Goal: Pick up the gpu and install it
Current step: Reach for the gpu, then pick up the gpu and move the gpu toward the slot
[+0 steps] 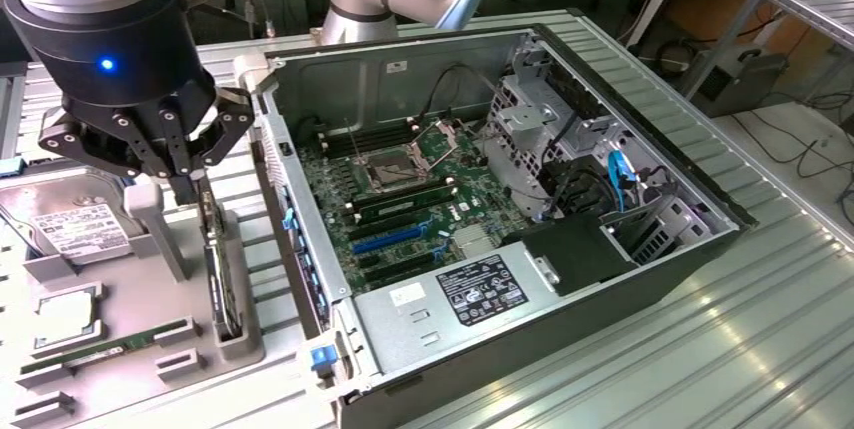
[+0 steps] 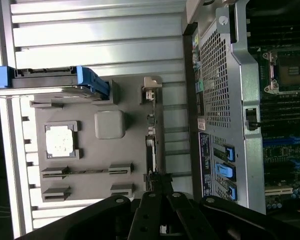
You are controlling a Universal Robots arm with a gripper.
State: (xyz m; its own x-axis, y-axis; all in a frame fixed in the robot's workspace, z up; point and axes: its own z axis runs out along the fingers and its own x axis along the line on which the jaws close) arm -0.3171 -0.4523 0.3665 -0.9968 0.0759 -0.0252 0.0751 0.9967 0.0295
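The gpu (image 1: 214,269) stands on edge in a slot of the grey holder tray (image 1: 134,294), at the exterior view's left. Seen edge-on in the wrist view, the gpu (image 2: 150,142) is a thin dark strip with its silver bracket (image 2: 151,89) at the far end. My gripper (image 1: 187,187) is directly over the card's upper end, fingers together and shut on nothing. In the wrist view my gripper (image 2: 159,189) appears at the near end of the card. The card still sits in its slot. The open computer case (image 1: 400,64) lies to the exterior view's right, motherboard (image 1: 400,199) exposed.
A silver hard drive (image 1: 67,224) with a white label, a square chip (image 1: 60,314) and a green memory stick (image 1: 94,352) also sit in the tray. Blue expansion slots (image 1: 387,234) lie on the motherboard. The case's side wall (image 1: 287,199) rises close beside the gpu.
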